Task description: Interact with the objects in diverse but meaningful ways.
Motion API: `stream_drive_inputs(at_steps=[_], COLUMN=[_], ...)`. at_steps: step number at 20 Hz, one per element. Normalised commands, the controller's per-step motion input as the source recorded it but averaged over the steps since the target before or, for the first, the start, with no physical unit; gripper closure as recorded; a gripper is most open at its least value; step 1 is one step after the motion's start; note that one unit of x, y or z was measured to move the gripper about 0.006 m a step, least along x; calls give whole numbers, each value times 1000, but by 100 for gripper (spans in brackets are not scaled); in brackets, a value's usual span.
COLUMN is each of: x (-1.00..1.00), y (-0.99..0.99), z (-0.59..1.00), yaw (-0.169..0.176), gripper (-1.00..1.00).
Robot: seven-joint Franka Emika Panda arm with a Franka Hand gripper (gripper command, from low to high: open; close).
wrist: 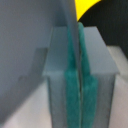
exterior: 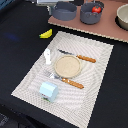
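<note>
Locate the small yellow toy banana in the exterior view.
The yellow toy banana lies on the dark tabletop at the exterior view's upper left, just off the striped placemat's far corner, beyond the white shaker bottle.

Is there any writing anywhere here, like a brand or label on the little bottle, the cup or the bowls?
None that can be read in either view.
white shaker bottle: no mark visible, too small and blurred to be sure.
pale blue cup: plain as far as it shows.
tan plate and striped placemat: no lettering.
gripper: closed teal pads, no text.
</note>
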Motion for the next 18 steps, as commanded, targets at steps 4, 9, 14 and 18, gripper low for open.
stream_drive_inputs(at_steps=[4, 9, 14, 18], x=[-12, -92, -11, 0], y=[306, 191, 237, 308], z=[0, -75, -85, -75], yaw=[99, 48, 13, 5], gripper=[100, 100, 100, 100])
